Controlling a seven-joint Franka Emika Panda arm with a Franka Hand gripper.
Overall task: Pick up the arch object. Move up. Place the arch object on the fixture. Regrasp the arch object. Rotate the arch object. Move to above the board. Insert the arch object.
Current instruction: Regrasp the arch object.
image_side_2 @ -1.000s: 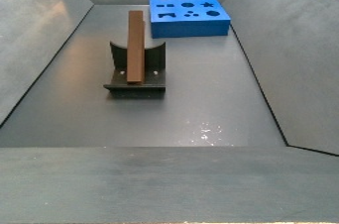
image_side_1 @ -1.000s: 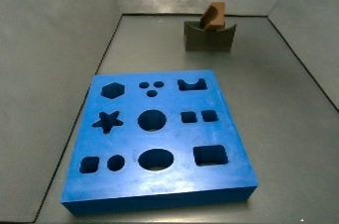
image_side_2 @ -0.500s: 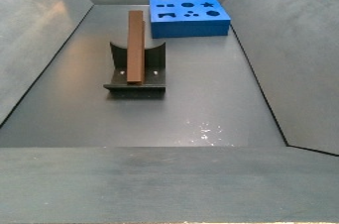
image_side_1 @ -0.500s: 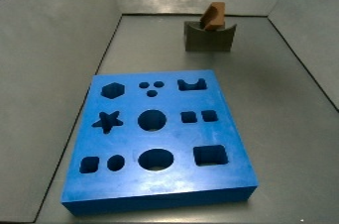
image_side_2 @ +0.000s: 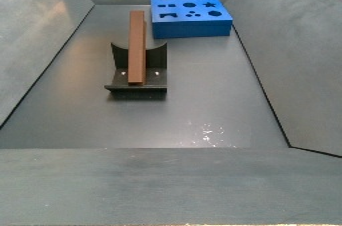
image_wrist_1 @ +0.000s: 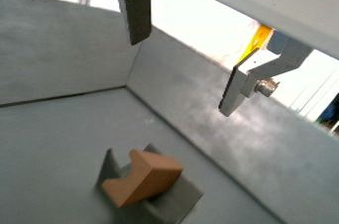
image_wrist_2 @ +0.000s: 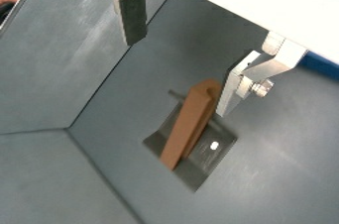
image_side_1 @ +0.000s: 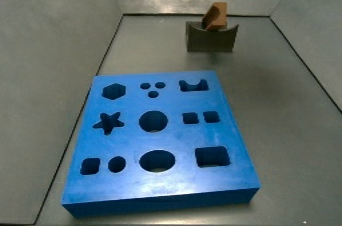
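The arch object (image_side_1: 215,14) is a long brown bar lying in the scoop of the dark fixture (image_side_1: 211,38) and sticking out past it (image_side_2: 138,45). The blue board (image_side_1: 134,146) lies flat on the floor, apart from the fixture (image_side_2: 139,92). My gripper (image_wrist_1: 183,74) shows only in the wrist views, high above the arch object (image_wrist_1: 139,178), which lies below the gap. It is open, with nothing between its fingers (image_wrist_1: 138,15). The same gap (image_wrist_2: 180,76) shows above the bar (image_wrist_2: 189,124) and fixture (image_wrist_2: 212,155). Neither side view shows the gripper.
Grey sloping walls (image_side_2: 47,50) enclose the grey floor (image_side_2: 201,90) on all sides. The board (image_side_2: 191,29) sits at one end of the bin, the fixture toward the other.
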